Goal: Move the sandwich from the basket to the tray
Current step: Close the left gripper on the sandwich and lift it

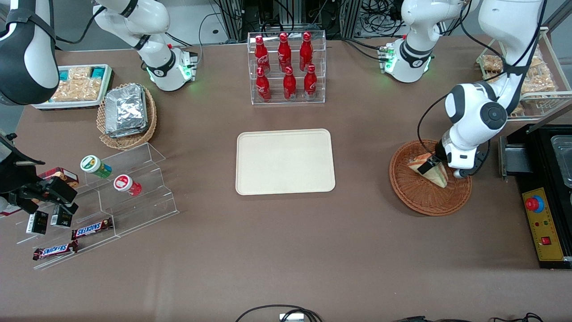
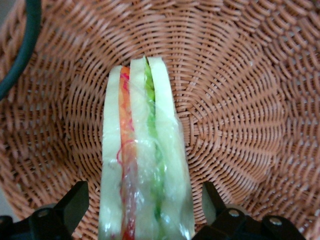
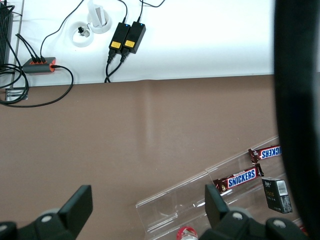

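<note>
Brown table (image 1: 286,250); gripper (image 2: 145,207) down in basket (image 2: 240,100), open astride sandwich (image 2: 142,165).

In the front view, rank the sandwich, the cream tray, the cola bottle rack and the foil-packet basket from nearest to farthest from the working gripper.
Gripper, fingers open, is over the reddish basket.
1. Sandwich, between its fingers.
2. Tray, mid-table.
3. Bottle rack, farther from the camera.
4. Foil-packet basket, toward the parked arm's end.

The end effector (image 1: 440,172) hides part of the sandwich (image 1: 440,177) (its nearer tip cropped wrist-side)
</note>
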